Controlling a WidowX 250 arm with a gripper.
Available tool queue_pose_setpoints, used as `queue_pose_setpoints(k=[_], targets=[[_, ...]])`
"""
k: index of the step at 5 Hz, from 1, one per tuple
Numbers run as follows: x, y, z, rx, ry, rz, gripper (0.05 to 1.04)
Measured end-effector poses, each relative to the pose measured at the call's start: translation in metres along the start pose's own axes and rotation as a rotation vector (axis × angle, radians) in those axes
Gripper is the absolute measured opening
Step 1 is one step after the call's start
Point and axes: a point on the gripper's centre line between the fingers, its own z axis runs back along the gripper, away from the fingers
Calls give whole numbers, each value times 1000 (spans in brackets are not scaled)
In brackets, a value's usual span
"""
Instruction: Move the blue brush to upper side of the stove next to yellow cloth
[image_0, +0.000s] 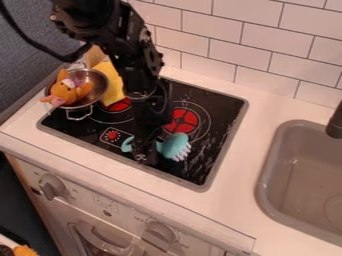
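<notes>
While we cannot tell whether the hand (145, 152) is wide or narrow, we note it over the middle of the blue brush (174, 146), crosswise on the near side of the stove (224, 107), yellow cloth (113, 84) off upper left.

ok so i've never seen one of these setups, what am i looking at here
This is one picture, from a fixed camera looking down at a slant on a toy kitchen. The black machine coming in from the top is a robot arm; its black two-finger gripper is down at the blue brush with pale bristles, covering its middle, so I can't tell whether the brush is held. The brush is at the front of the black stove top. Toward the left are a silver metal pot with an orange plush toy in it and a yellow cloth beside it. On the right is a grey sink.
</notes>
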Motion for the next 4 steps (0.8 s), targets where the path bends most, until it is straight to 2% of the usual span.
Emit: queue_pose_setpoints(k=[1, 2, 3, 4], targets=[[0, 5, -2, 1, 3, 12, 758], [-2, 6, -2, 4, -2, 30, 456], [-2, 5, -2, 4, -3, 31, 369], [-2, 3, -1, 4, -8, 37, 369]])
